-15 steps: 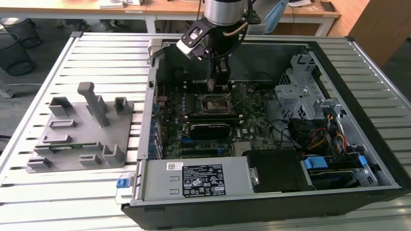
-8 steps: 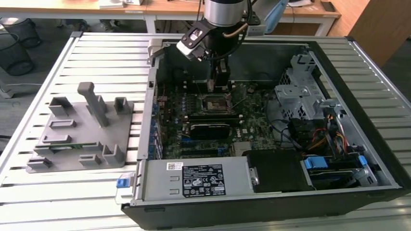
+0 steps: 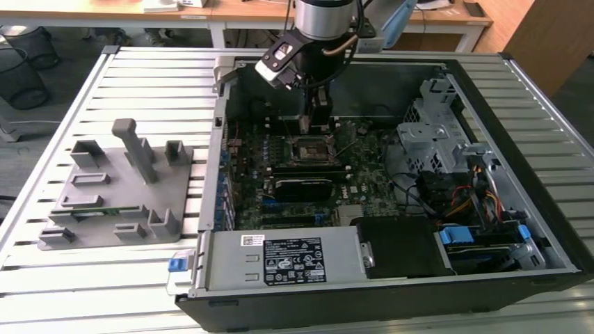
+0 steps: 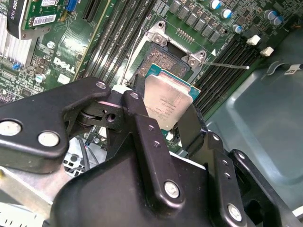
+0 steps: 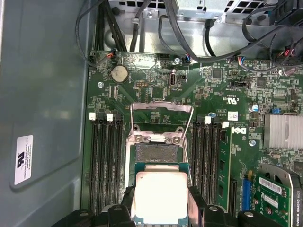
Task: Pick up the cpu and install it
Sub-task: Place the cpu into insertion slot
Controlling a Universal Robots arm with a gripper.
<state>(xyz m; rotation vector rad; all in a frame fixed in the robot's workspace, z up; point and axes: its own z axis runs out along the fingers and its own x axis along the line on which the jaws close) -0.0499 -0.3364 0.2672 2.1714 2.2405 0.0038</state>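
The cpu [image 5: 161, 195], a flat square chip with a silver-grey metal top on a green edge, sits between the black fingers [image 5: 195, 201] of my gripper [image 5: 161, 205], which is shut on it. The second wrist view shows the cpu [image 4: 168, 100] tilted, clamped on two opposite sides by the gripper [image 4: 163, 113]. It hangs just above and beside the open socket [image 5: 156, 152], whose metal load plate [image 5: 161, 113] is swung up. In the exterior view the gripper [image 3: 314, 129] reaches down into the computer case over the socket [image 3: 311, 149].
The open case [image 3: 538, 229] lies on a slatted table, with drive cages and cables at the exterior view's right and a power supply [image 3: 278, 259] in front. Memory slots [image 5: 106, 161] flank the socket. A grey fixture tray [image 3: 121, 188] stands on the table at the exterior view's left.
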